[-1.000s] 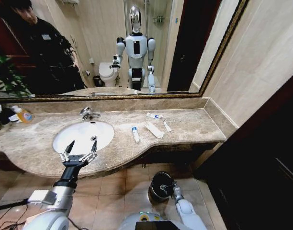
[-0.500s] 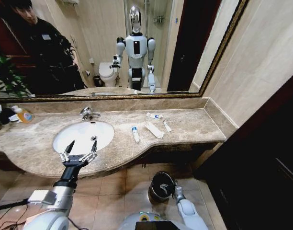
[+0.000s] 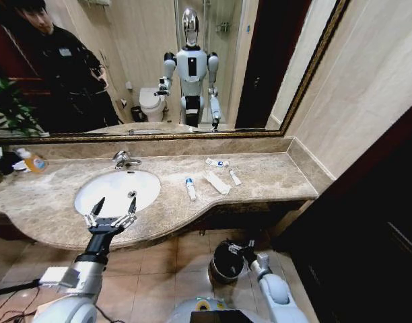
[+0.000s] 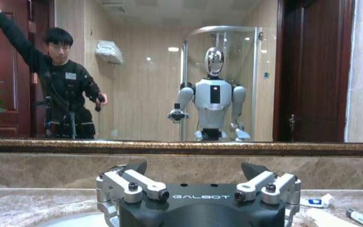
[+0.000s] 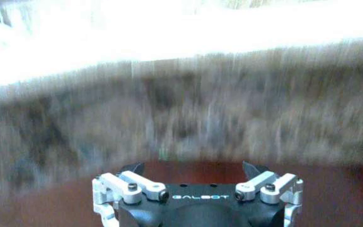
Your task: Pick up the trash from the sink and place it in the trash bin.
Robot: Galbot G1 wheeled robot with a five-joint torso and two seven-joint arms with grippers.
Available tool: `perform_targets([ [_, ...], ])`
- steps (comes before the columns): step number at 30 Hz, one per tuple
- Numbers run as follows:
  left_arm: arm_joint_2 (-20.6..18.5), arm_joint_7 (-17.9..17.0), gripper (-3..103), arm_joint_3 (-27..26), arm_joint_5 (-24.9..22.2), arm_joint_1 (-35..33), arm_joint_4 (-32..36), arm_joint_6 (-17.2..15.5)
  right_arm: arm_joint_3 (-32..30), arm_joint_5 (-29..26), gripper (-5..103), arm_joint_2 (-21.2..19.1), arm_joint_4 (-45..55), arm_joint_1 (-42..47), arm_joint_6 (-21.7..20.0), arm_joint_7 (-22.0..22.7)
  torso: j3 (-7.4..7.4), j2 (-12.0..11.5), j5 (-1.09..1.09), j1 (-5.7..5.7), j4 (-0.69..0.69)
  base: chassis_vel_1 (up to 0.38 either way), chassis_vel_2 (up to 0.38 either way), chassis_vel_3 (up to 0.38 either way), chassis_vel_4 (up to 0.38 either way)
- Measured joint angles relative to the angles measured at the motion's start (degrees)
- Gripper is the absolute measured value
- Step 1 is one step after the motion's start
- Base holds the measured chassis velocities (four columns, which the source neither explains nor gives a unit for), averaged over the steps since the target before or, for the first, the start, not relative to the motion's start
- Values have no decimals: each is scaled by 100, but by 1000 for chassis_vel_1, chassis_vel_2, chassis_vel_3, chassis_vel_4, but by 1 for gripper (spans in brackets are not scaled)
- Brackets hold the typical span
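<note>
Hovering spread above the sink (image 3: 118,190) rim, left claw (image 3: 114,208), right claw (image 3: 245,250) spread beside trash bin (image 3: 226,262)

1. "GALBOT" stands in pale letters on the black body of the left gripper (image 4: 194,171), between its two knuckle blocks.
2. The same "GALBOT" mark stands on the right gripper (image 5: 194,169), likewise between its knuckle blocks.

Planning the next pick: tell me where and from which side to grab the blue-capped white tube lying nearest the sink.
Grip the tube across the middle of its white body, coming straight down from above. It lies flat on the marble counter, long axis pointing roughly toward the mirror, so close the fingers across its narrow width. It is apart from its neighbours.
</note>
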State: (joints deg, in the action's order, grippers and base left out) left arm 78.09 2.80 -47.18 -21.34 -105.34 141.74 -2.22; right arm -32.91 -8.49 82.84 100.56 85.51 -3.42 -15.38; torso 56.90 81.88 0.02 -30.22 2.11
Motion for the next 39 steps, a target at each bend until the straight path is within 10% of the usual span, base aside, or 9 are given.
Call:
perform_targets([
  [14,0,0,100,0,0,0,0,0,62,-421,100,-500,1829,-748,-1369,518,0,0,-1,0,0,0,0,0,0],
  [39,0,0,100,0,0,0,0,0,1034,-873,100,-1081,-1106,-3862,-2162,764,1,-1,0,-1,1,0,0,0,0],
])
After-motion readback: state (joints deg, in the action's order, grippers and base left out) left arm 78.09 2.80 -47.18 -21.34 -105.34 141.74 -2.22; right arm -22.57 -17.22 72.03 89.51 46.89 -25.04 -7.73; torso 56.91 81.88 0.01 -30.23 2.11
